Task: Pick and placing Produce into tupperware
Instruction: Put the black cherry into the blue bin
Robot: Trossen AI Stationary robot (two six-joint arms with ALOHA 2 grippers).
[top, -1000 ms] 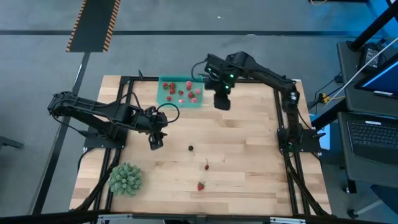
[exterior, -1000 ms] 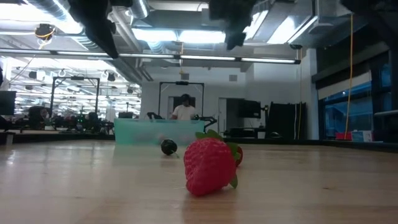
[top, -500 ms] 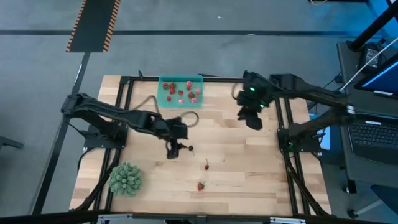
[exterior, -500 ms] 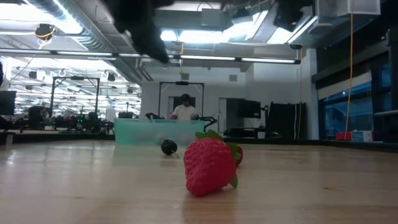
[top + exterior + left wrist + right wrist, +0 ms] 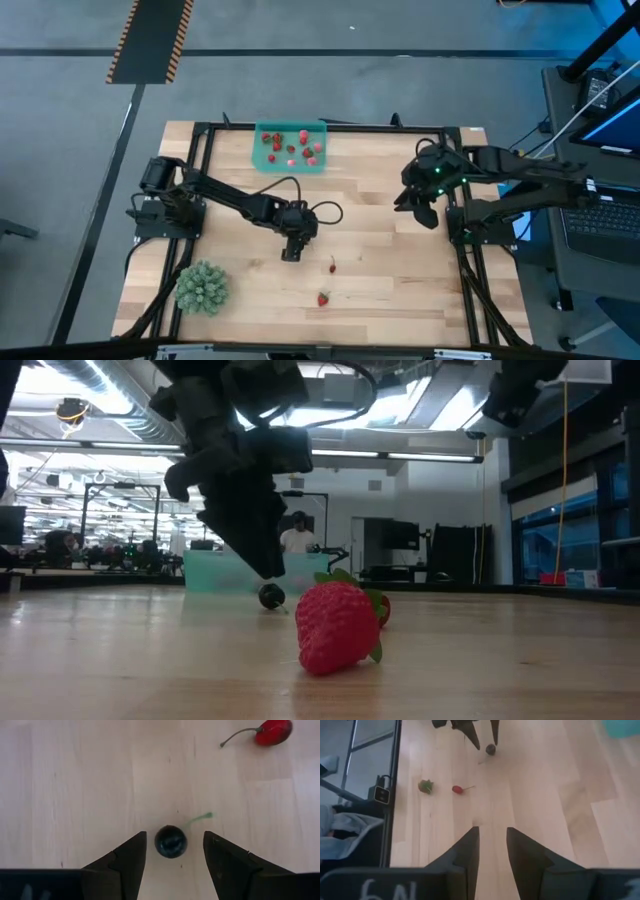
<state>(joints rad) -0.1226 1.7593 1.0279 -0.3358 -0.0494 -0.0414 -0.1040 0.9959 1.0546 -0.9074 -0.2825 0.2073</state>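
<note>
The dark fruit (image 5: 170, 840) is seen on the counter (image 5: 390, 260) between the left gripper (image 5: 172, 851)'s spread fingers (image 5: 127, 860), untouched, its green stem angled away from them toward a red cherry (image 5: 272, 732). The right gripper (image 5: 492, 851) is held apart, fingers narrow, empty. The tupperware (image 5: 290, 147) lies beyond.

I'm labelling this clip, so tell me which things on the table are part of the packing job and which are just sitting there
Part of the job:
- dark fruit, between the open left gripper fingers
- red cherry-like fruit
- strawberry
- fruits already packed
- teal tupperware

Just sitting there:
- spiky green ball
- right gripper, empty, held back by the table's right edge
</note>
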